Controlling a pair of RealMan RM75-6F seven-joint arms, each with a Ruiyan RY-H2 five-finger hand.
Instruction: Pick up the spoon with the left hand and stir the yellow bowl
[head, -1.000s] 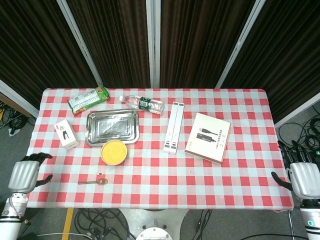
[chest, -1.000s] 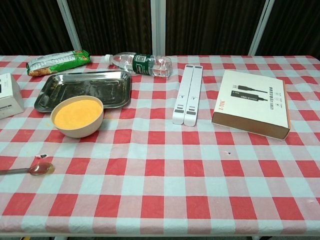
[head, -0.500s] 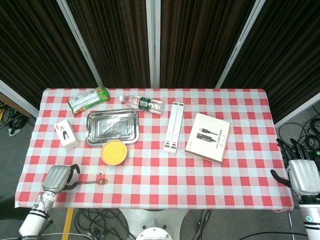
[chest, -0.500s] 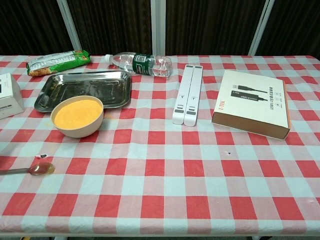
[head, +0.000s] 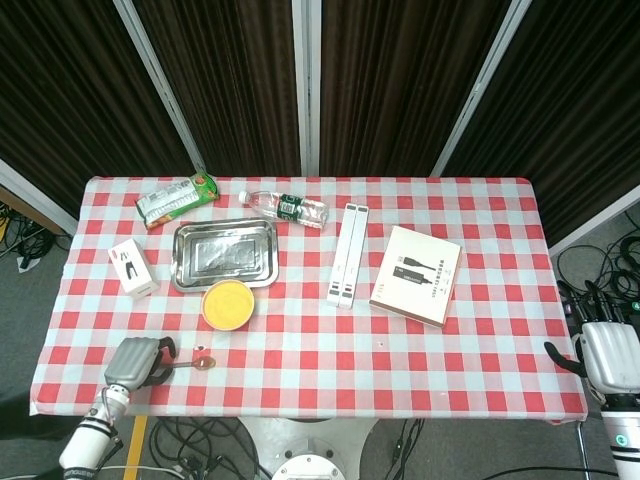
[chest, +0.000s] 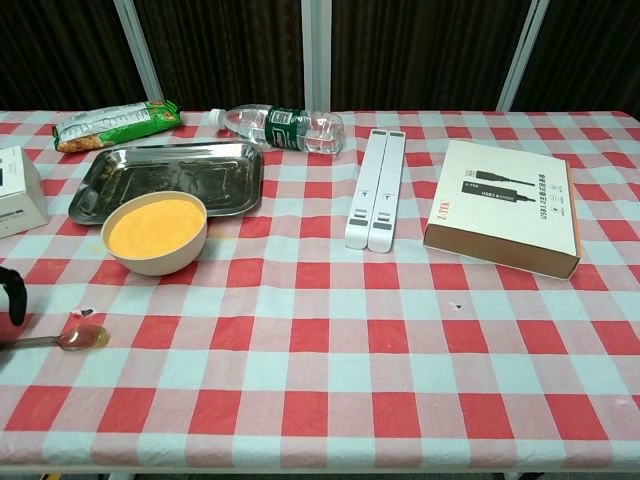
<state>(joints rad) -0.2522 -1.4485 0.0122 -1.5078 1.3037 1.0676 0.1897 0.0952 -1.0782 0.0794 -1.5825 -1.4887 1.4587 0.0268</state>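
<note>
The left hand (head: 136, 361) is hovering at the handle end of the spoon (head: 192, 363), fingers curled over it, though whether it is grasping the handle I cannot tell; the spoon is lying flat on the checked table (head: 310, 370), just in front of the yellow bowl (head: 228, 304), while the right hand (head: 610, 357) is hanging released, fingers apart, past the table's far right edge
</note>
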